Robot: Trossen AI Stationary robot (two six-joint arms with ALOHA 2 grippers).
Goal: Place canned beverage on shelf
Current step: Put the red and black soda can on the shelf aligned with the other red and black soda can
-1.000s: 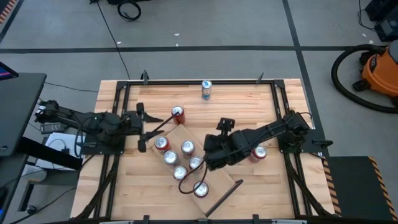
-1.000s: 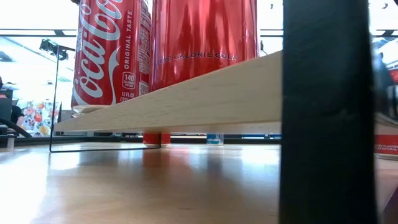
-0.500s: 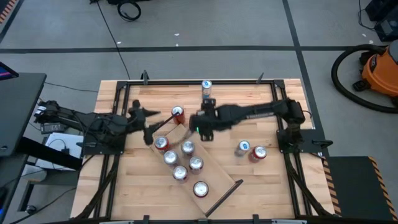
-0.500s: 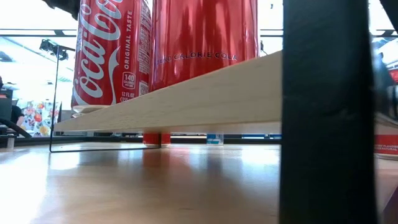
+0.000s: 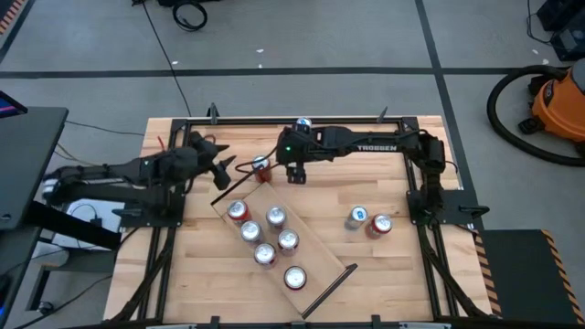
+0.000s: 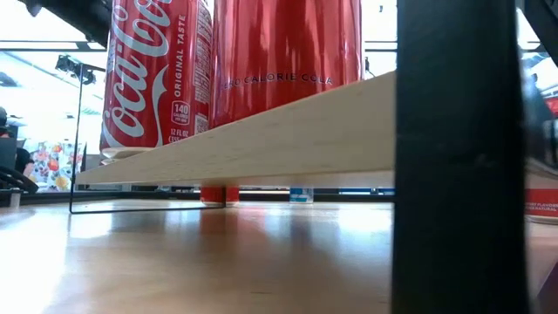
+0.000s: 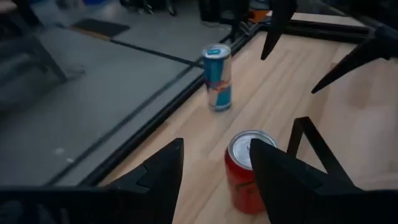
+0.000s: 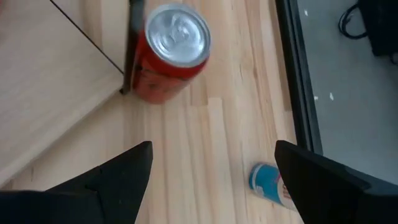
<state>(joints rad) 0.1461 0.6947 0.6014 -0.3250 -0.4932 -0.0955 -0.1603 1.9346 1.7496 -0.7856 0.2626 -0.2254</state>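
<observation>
Six cans stood on the shelf (image 5: 315, 259). Right tool (image 5: 295, 174), spread, hovered near the red can (image 5: 261, 165); left tool (image 5: 222, 164) about half open, empty.

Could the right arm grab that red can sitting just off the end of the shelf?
Probably yes. The right gripper hangs open close above the red can, with bare table around it. The shelf end rod stands right against the can, and the left gripper is close too.

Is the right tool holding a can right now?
No, the right tool is open and empty above the table, with the red aluminium can standing apart from it.
</observation>
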